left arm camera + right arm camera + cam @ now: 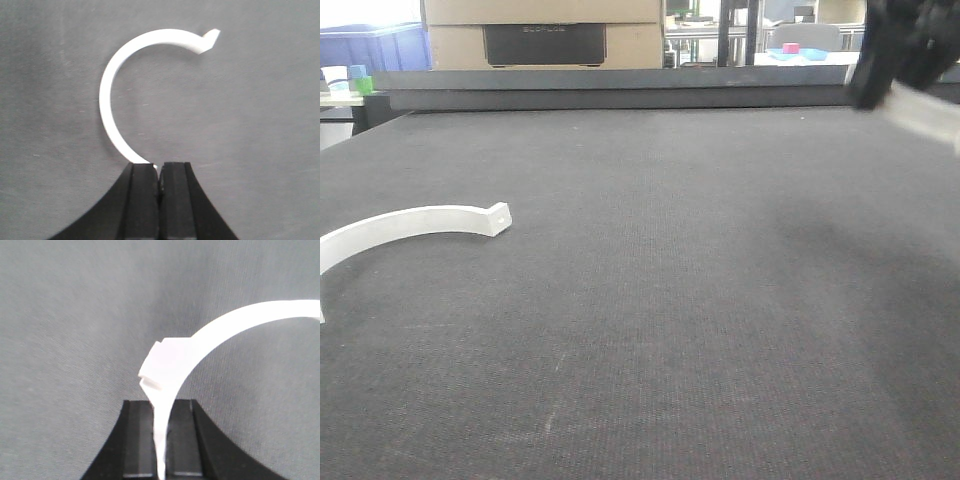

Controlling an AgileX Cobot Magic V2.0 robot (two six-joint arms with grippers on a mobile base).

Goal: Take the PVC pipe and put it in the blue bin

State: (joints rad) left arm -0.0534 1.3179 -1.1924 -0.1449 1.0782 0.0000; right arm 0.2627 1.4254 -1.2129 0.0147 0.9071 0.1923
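Fingers (137, 440) of the right arm (900, 45) are clenched on 1 end of a white PVC arc (240, 320), the thin strip pinched edge-on between them and a squared tab just past their tips. The piece hangs clear above the far right corner of the dark worktop (670, 300). From the grip its long axis runs forward, then sweeps off to the right in the wrist view.

A second PVC arc (410, 222) lies flat at the worktop's left edge, partly out of the front view, with its tabbed end toward the worktop's middle. The left fingers (142, 200) are pressed together right where that arc's near end disappears under their tips. They do not pinch it but only hang well above it.

A blue crate (380, 45), probably the bin the task means, stands beyond the worktop's far left corner. That puts the carried piece on the opposite side from it, so the coming move looks like a long sideways carry across the whole worktop. The left arm is judged the nearer of the 2 to the crate, though it does not show in the front view. The held arc juts well beyond the right fingers, so its free end will likely reach the crate's rim first
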